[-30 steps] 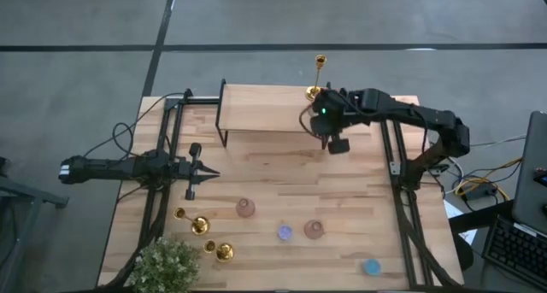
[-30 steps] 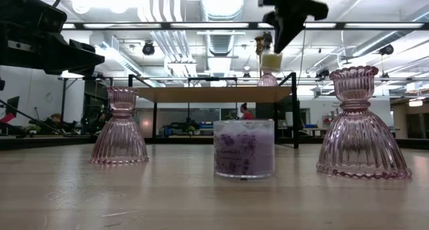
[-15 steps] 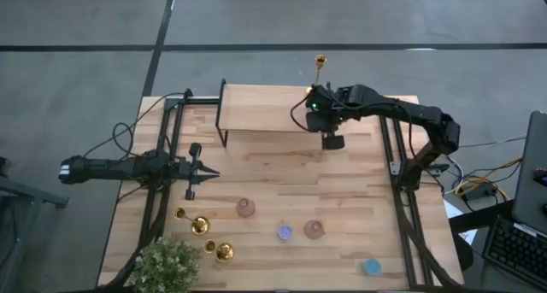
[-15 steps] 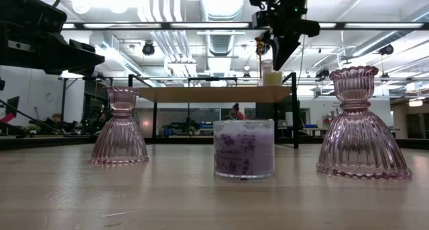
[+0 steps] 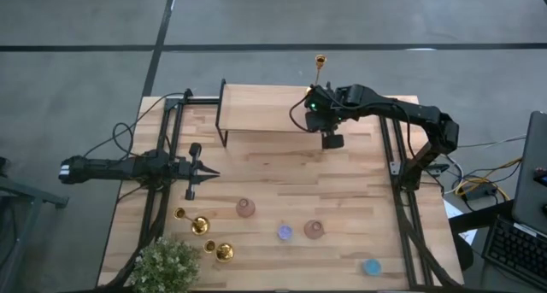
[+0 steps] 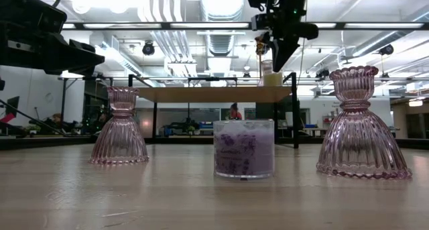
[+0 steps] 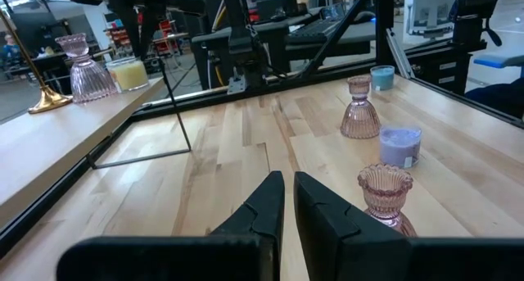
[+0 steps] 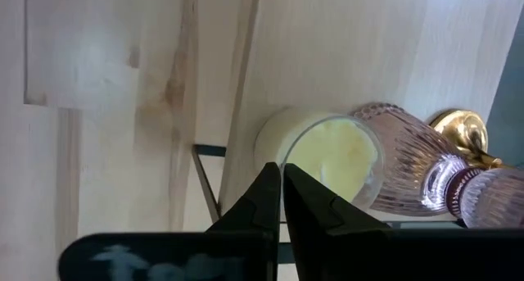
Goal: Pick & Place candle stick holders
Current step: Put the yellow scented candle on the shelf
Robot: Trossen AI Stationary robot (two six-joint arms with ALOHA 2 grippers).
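One gold candlestick (image 5: 319, 75) stands by its round base at the far right corner of the raised wooden shelf (image 5: 261, 109); its base also shows in the right wrist view (image 8: 460, 127). Two more gold candlesticks (image 5: 191, 221) (image 5: 220, 251) stand at the table's near left. My right gripper (image 8: 281, 169) is over the shelf's right end, shut at a yellow candle in a glass (image 8: 330, 160), which is next to a pink glass holder (image 8: 403, 150). My left gripper (image 7: 288, 179) is shut and empty above the table's left side (image 5: 210, 172). My right gripper has its shut fingertips on the near rim of the yellow candle's glass (image 8: 288, 155), as if pinching the wall. The fingers hide the place of contact. They come from above, slanting down (image 6: 277, 61). The glass stands upright, its bottom at the shelf top (image 6: 272, 78).
Two pink glass holders (image 5: 246, 208) (image 5: 314, 230), a purple candle (image 5: 285, 233) and a blue candle (image 5: 371, 266) stand on the near half of the table. A potted plant (image 5: 167, 266) is at the near left corner. The shelf's black legs (image 5: 224, 126) stand at the far side.
My right gripper has gone down and a little toward the table's far left. The yellow candle has come down with it, from above the shelf to the shelf top beside the pink holder. Over the last half second it has kept nearly still.
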